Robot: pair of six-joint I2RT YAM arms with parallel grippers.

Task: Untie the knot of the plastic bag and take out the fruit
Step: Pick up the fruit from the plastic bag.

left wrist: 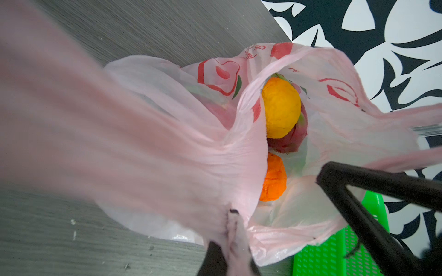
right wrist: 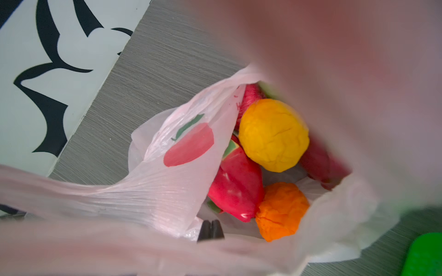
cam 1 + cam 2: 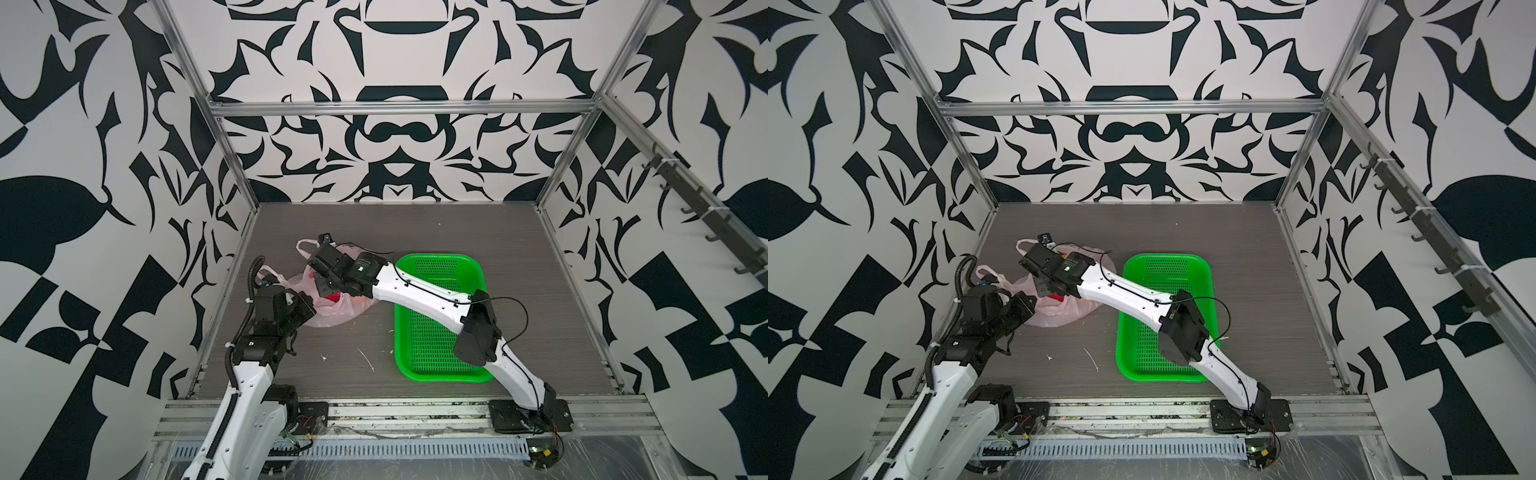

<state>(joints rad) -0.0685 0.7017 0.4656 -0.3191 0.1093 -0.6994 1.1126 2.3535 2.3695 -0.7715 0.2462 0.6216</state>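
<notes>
The plastic bag point(image 3: 332, 312) point(image 3: 1059, 313) lies at the table's left with its mouth spread wide. No knot shows, and its two handle loops stand apart. My left gripper point(image 1: 233, 212) is shut on the near rim of the bag point(image 1: 167, 153). My right gripper point(image 2: 211, 224) is shut on the opposite rim, and pink film drapes over its fingers. Inside the bag point(image 2: 172, 191) lies the fruit: a yellow round one point(image 2: 273, 135) point(image 1: 281, 107), an orange one point(image 2: 282, 211) point(image 1: 273, 179) and magenta dragon fruit point(image 2: 236, 188) point(image 1: 287, 143). In both top views the arms cover most of the bag.
A green perforated basket point(image 3: 398, 353) point(image 3: 1119, 353) stands just right of the bag, and the right arm reaches across it. The left wall runs close beside the bag. White scraps point(image 3: 368, 361) lie on the grey table near its front.
</notes>
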